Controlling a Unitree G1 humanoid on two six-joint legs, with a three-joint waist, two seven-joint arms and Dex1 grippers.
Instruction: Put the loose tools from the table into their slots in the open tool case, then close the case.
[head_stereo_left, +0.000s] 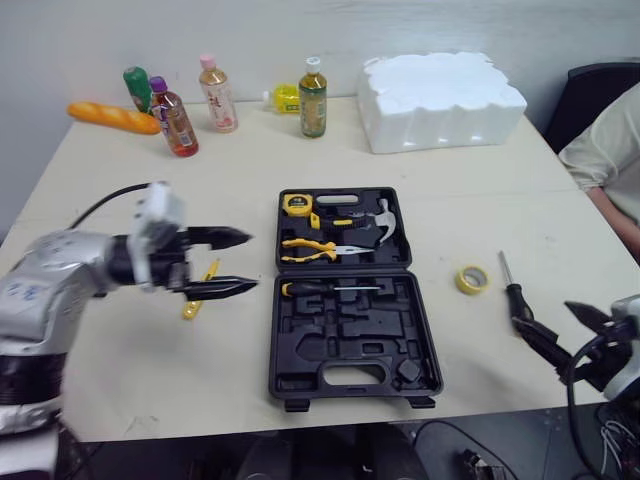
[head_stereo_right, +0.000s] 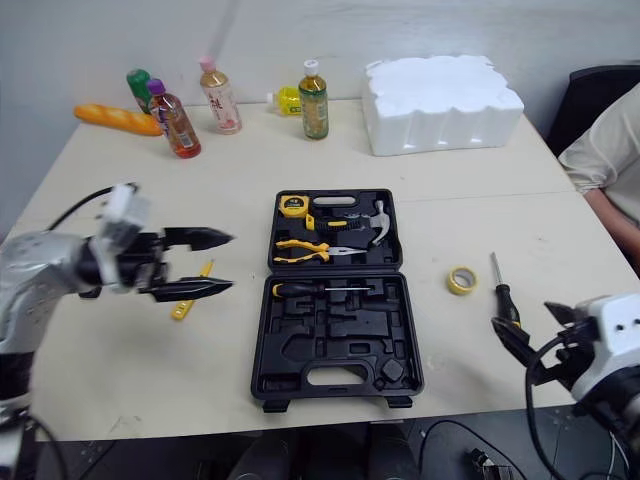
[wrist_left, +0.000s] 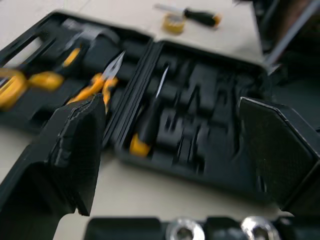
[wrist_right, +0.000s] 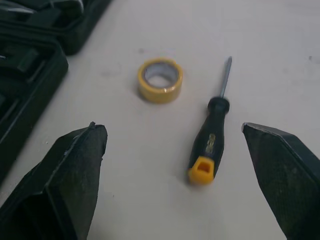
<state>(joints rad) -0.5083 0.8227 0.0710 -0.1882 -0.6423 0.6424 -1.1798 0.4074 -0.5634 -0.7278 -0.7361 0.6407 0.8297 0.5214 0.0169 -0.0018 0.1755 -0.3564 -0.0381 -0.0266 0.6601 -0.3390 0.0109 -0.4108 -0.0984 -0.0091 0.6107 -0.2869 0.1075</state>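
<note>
Currently R gripper (wrist_right: 169, 127) gapes near loose screwdriver (wrist_right: 210, 140).

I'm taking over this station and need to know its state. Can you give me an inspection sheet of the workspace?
Surface: beige table, faint marks.
Job's things: open tool case holds a tape measure, hammer, pliers and one screwdriver. Loose to its right are a black-handled screwdriver and a yellow tape roll; to its left is a yellow tool.
Clutter: bottles, toy baguette and white foam block at the far edge.
Grippers: left gripper open by the yellow tool; right gripper open near the loose screwdriver's handle.
Cables: black cable off the left arm; cable loop by the right gripper.
Surroundings: person's arm, black chair, wall.
</note>
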